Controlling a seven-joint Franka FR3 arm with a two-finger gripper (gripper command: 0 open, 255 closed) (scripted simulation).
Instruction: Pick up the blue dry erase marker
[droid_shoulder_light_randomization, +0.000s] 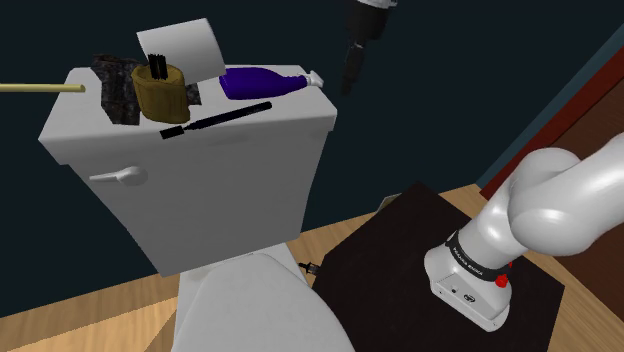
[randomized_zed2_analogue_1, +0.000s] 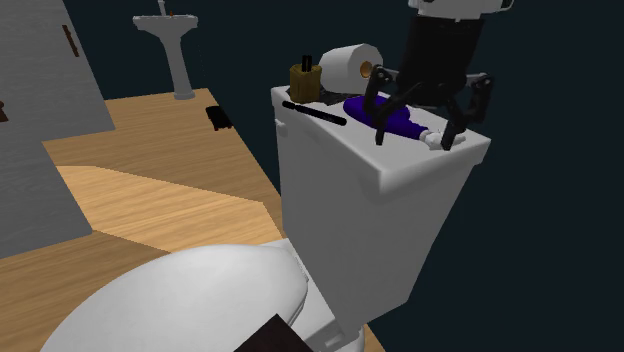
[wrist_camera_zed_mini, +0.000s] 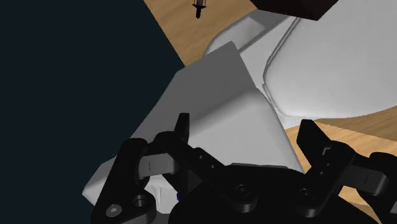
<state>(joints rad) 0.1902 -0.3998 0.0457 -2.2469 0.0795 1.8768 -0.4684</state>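
Gripper (droid_shoulder_light_randomization: 349, 85) spread open, nothing held, hung near right end of tank lid (droid_shoulder_light_randomization: 295, 107), shoulder view's upper middle. Dark marker (droid_shoulder_light_randomization: 215, 118) laid on lid, below-left of purple bottle (droid_shoulder_light_randomization: 262, 82). Jaws to be turned across barrel, bottle avoided.

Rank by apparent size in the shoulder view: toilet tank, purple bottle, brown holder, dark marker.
1. toilet tank
2. purple bottle and brown holder, about alike, unranked
3. dark marker, long but thin

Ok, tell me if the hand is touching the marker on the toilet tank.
Apart. The second exterior view shows the open hand by the purple bottle, a clear gap from the dark marker.
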